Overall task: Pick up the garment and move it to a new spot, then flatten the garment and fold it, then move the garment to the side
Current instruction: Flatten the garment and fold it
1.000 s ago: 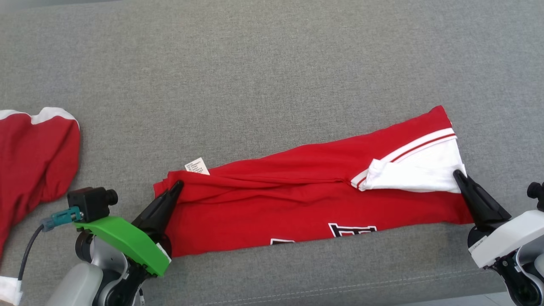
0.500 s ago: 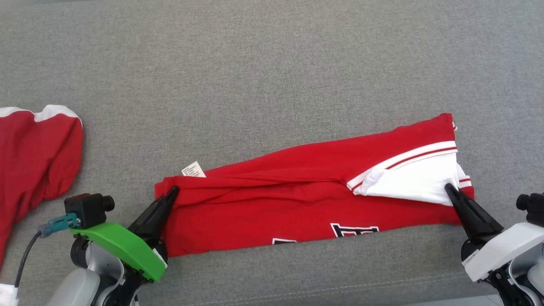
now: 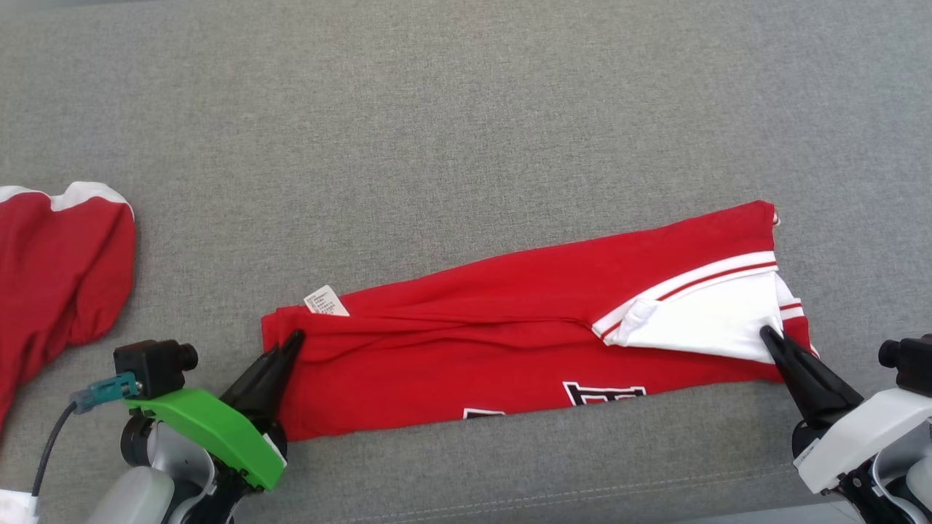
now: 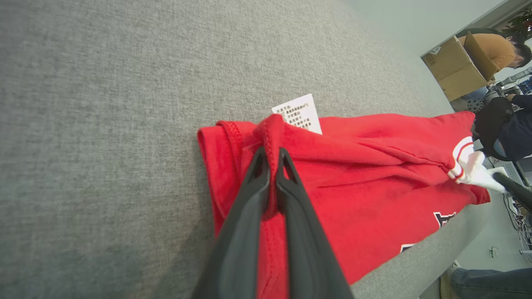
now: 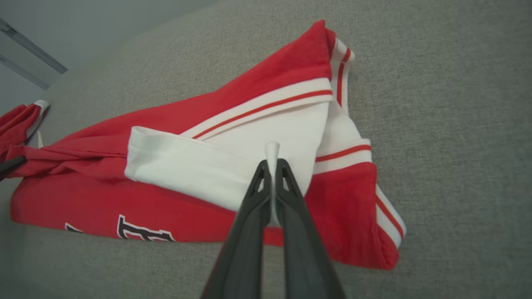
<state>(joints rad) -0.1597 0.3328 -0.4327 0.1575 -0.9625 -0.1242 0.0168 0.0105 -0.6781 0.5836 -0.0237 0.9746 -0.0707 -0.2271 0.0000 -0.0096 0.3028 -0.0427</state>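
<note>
Looked down on a grey woven-fabric surface point(image 3: 437, 131). Found a red-and-white knit garment point(image 3: 510, 342) lying on it as a long folded band, close to the front edge, reaching from left of centre to near the right edge and slanting farther back at its right end. Noted black lettering point(image 3: 604, 394) at the band's front fold and a small white printed care label point(image 3: 325, 300) poking out at its back left corner.

Saw the left gripper point(image 3: 293, 338) at the band's left end, jaws closed on a raised pinch of red cloth just beside the label. Made out, in the left wrist view, that red fold squeezed up between the two dark fingers point(image 4: 249, 207).

Saw the right gripper point(image 3: 764, 333) at the band's right end, jaws clamped on the corner of the folded-over white sleeve point(image 3: 699, 320). Caught a nub of white cloth standing up between the fingertips in the right wrist view.

Spotted a second red cloth heap with a white rim point(image 3: 62, 269) at the left edge, well apart from the band. Glimpsed, past the surface in the left wrist view, a brown cardboard box point(image 4: 457, 68) and a person in an orange top point(image 4: 496, 50).
</note>
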